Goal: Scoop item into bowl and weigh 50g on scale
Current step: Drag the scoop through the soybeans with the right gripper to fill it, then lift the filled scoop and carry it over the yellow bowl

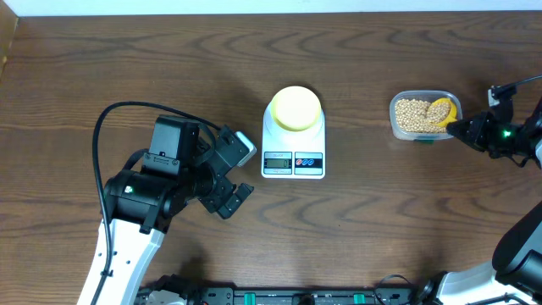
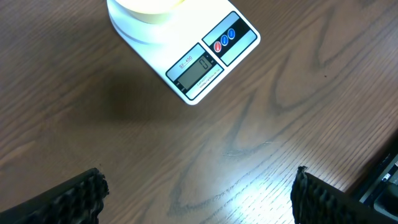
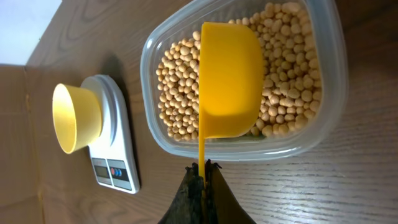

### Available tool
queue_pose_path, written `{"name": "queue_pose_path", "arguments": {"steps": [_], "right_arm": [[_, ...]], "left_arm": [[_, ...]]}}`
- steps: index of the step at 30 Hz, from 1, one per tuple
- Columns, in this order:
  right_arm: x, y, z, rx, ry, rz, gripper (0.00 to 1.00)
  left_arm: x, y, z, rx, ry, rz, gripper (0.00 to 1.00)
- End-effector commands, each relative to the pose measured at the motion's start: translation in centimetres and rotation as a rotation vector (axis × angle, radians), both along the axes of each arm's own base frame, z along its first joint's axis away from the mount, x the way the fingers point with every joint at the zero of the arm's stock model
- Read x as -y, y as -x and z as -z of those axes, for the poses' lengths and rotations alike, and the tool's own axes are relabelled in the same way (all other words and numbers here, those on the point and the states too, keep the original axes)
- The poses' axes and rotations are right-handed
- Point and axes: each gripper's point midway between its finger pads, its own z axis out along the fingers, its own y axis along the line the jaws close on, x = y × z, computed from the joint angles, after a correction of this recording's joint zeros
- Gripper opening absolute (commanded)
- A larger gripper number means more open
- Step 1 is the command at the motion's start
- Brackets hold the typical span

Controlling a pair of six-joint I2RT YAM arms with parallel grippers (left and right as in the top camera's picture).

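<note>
A pale-yellow bowl [image 1: 295,108] stands on the white scale [image 1: 293,148] at the table's middle; both also show in the right wrist view, bowl [image 3: 76,117] on scale [image 3: 118,155]. The scale's display end shows in the left wrist view [image 2: 205,62]. Tan beans [image 1: 411,114] fill a clear tub [image 1: 421,116] at the right. My right gripper [image 3: 203,169] is shut on the thin handle of a bright yellow scoop [image 3: 229,81], whose cup holds beans above the tub [image 3: 289,81]. My left gripper [image 2: 199,193] is open and empty over bare wood left of the scale.
The clear tub [image 3: 311,134] sits near the table's right side. Cables run from the left arm [image 1: 135,195] along the front left. A pale wall edge shows past the table's far edge.
</note>
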Motion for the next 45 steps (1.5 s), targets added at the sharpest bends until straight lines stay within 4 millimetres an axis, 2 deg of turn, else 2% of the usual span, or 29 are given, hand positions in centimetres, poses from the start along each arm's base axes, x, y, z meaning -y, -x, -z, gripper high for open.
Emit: {"name": "queue_pose_path", "arguments": {"steps": [1,13,20,27,45], "right_arm": [[0.3,0.1,-0.7,-0.017,-0.048,0.061,0.01],[0.2,0.1,-3.2,0.053,-0.229,0.088,0.01],[-1.1,0.0,-5.1,0.108,-0.347,0.053,0.01],[-3.6,-0.3,-6.2,0.134,-0.412,-0.020,0.01],[-14.6,-1.1,-7.3,0.112,-0.466,-0.298,0.01]], "left_arm": [[0.1,0.0,-0.4,0.012,0.009,0.010,0.97],[0.1,0.0,-0.4,0.012,0.009,0.010,0.97],[0.1,0.0,-0.4,0.012,0.009,0.010,0.97],[0.1,0.0,-0.4,0.012,0.009,0.010,0.97],[0.1,0.0,-0.4,0.012,0.009,0.010,0.97]]}}
